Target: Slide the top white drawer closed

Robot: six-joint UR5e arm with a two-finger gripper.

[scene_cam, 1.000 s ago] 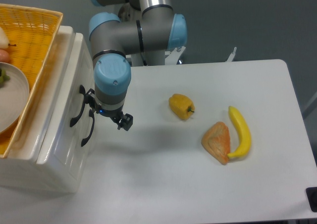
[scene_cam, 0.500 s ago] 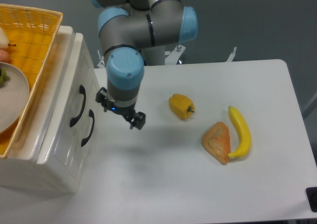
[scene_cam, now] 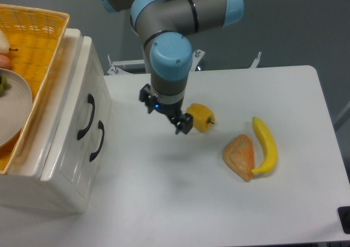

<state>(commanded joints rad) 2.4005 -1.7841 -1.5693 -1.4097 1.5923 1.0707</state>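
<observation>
The top white drawer (scene_cam: 82, 113) sits at the left of the table, front flush with the cabinet face, so I judge it closed. My pincer (scene_cam: 183, 125) hangs well right of it, just beside the yellow pepper (scene_cam: 200, 117), carrying nothing; its jaws are wide apart. The lower drawer (scene_cam: 90, 148) is flush too. The wicker basket (scene_cam: 44, 45) on top holds a white plate (scene_cam: 15, 107) with food, partly cropped.
</observation>
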